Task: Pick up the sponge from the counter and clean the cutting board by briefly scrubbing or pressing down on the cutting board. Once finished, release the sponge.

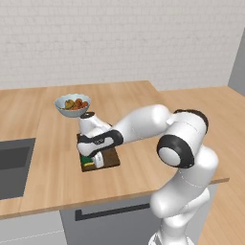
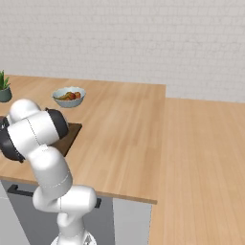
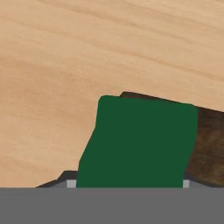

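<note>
My gripper point(image 1: 94, 160) points down over the near left corner of the dark brown cutting board point(image 1: 109, 159) and is shut on the sponge point(image 1: 86, 159). The sponge's green edge peeks out beside the fingers, low on the board. In the hand view the sponge's green top point(image 3: 139, 142) sits between the two fingertips, over the board's corner point(image 3: 211, 146), with the light wooden counter point(image 3: 87, 52) beyond. In the right base view my own arm hides the hand, and a strip of the cutting board point(image 2: 72, 133) shows behind the elbow.
A white bowl of fruit point(image 1: 72, 105) stands just behind the board. The grey sink basin point(image 1: 12, 167) lies to the left. A potted plant point(image 2: 4, 88) stands at the far left. The counter's front edge point(image 1: 119, 196) runs close below the board.
</note>
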Controlling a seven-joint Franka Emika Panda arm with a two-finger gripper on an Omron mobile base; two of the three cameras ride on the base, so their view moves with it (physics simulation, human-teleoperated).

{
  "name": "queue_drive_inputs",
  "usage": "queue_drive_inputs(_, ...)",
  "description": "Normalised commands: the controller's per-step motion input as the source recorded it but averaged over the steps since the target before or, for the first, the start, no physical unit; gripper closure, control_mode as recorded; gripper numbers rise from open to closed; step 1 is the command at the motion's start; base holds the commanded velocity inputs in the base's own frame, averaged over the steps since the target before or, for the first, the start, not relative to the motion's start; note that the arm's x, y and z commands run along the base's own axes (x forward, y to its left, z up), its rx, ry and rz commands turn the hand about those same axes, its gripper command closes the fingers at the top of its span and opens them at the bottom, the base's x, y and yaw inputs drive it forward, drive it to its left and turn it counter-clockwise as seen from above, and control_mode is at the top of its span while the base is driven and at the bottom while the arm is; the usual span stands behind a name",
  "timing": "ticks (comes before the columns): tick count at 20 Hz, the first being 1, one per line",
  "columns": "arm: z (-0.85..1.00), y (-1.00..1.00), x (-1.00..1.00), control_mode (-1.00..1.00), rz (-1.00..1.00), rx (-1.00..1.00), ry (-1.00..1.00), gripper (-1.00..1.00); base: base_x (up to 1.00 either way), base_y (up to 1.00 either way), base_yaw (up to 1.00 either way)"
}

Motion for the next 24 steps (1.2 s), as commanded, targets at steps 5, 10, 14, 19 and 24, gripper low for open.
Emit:
queue_drive_inputs(5, 0.0, -0.12, 0.34, -1.0, 0.0, 0.0, 0.0, 1.0, 0.0, 0.0, 0.0)
queue_drive_inputs(10, 0.01, 0.0, 0.27, -1.0, 0.01, -0.01, 0.0, 1.0, 0.0, 0.0, 0.0)
queue_drive_inputs(14, 0.01, 0.01, 0.19, -1.0, 0.02, -0.02, 0.0, 1.0, 0.0, 0.0, 0.0)
queue_drive_inputs(19, 0.0, 0.0, 0.22, -1.0, 0.01, 0.0, 0.0, 1.0, 0.0, 0.0, 0.0)
queue_drive_inputs(24, 0.0, 0.0, 0.26, -1.0, 0.0, 0.0, 0.0, 1.0, 0.0, 0.0, 0.0)
